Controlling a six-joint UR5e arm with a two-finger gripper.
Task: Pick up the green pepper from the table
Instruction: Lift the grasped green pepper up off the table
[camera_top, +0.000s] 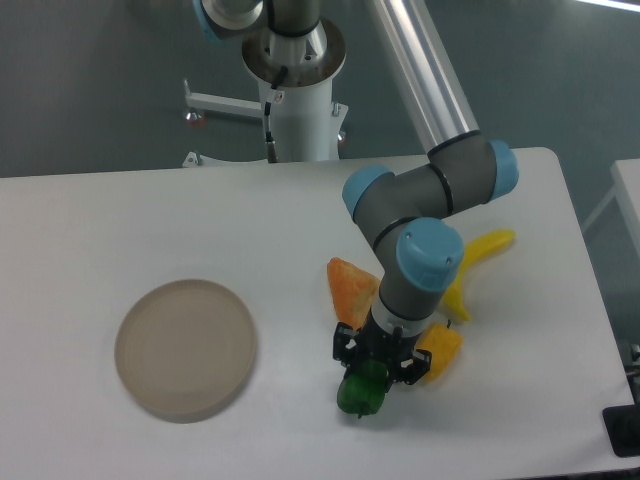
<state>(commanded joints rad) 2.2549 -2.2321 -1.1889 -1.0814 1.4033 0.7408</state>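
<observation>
The tool (374, 362) is clamping the green pepper (362, 391) at the counter's (150, 220) near edge. Crowding it are a yellow pepper (441, 350) at three o'clock and an orange wedge (351, 286) at eleven. The beige plate (185, 348) is sitting well apart at nine.

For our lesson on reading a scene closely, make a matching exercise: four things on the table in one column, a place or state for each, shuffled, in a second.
1. green pepper
2. plate
3. orange wedge
4. banana

A. alone on the left side of the table
B. between the gripper fingers
C. farthest right
D. just left of the arm's wrist

Pairs: 1-B, 2-A, 3-D, 4-C
</observation>
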